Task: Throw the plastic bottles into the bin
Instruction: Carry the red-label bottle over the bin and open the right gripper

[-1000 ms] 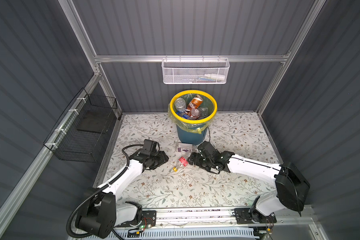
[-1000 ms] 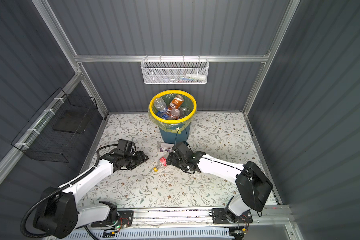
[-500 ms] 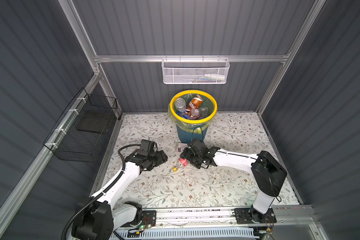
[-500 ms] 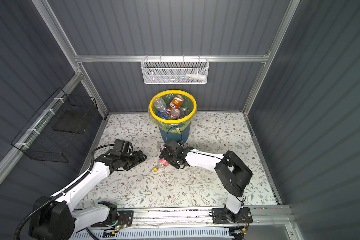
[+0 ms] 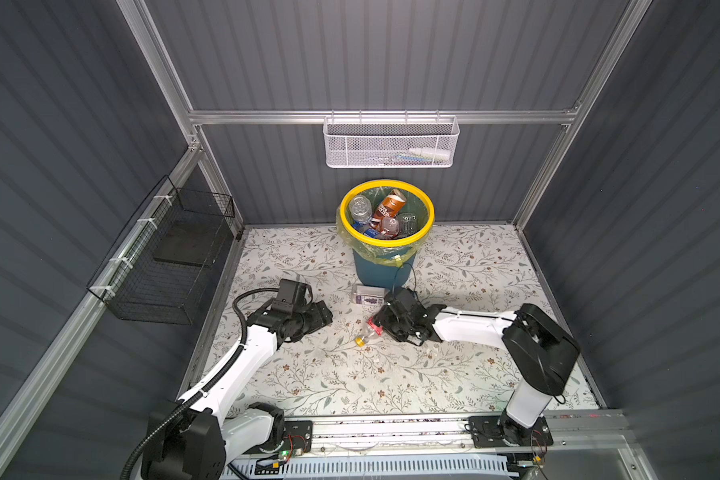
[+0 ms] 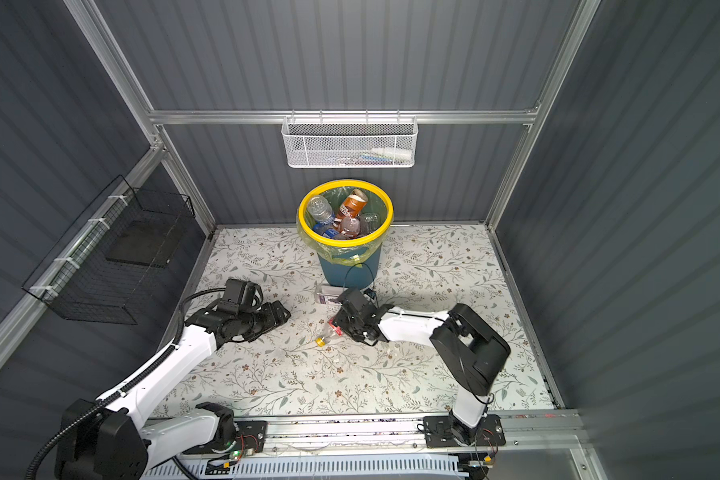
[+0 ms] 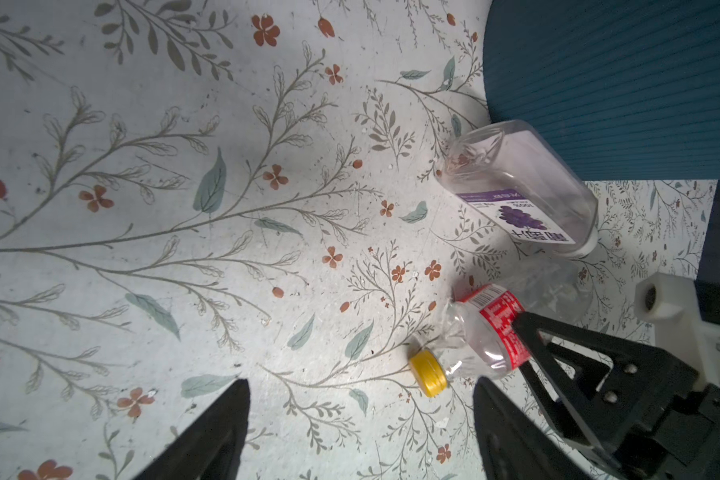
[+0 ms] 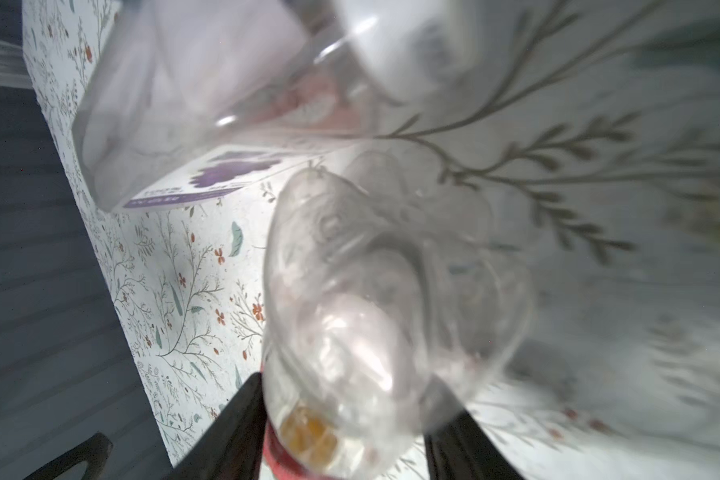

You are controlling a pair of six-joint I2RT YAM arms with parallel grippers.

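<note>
Bin (image 5: 387,240) sat at 12 o'clock on the mat (image 5: 474,353), against the back wall, part full. Several bottles (image 5: 385,212) were already inside, clear ones plus a brown-labelled one. Two more lay out on the mat. Purple-label bottle (image 5: 366,296) lay on its side at 6 o'clock from the bin, just beside its foot; can't tell if touching. Red-label bottle (image 5: 367,333), clear and crumpled, lay a bit further toward 6 o'clock, near the purple one, with its yellow cap (image 5: 359,341) pointing to about 8 o'clock. Right gripper (image 5: 381,323) reached in from 3 o'clock, low over the mat. Its fingers (image 8: 242,419) sat either side of the red-label bottle and pressed onto it, pinching it; the bottle lay down on the mat. Left gripper (image 5: 324,318) was at 9 o'clock from that bottle, apart from it and low, fingers (image 7: 213,432) spread wide with only mat between them. White basket (image 5: 391,145) hung at 12 o'clock on the back wall above the bin. Black basket (image 5: 163,266) hung on the wall at 9 o'clock.
</note>
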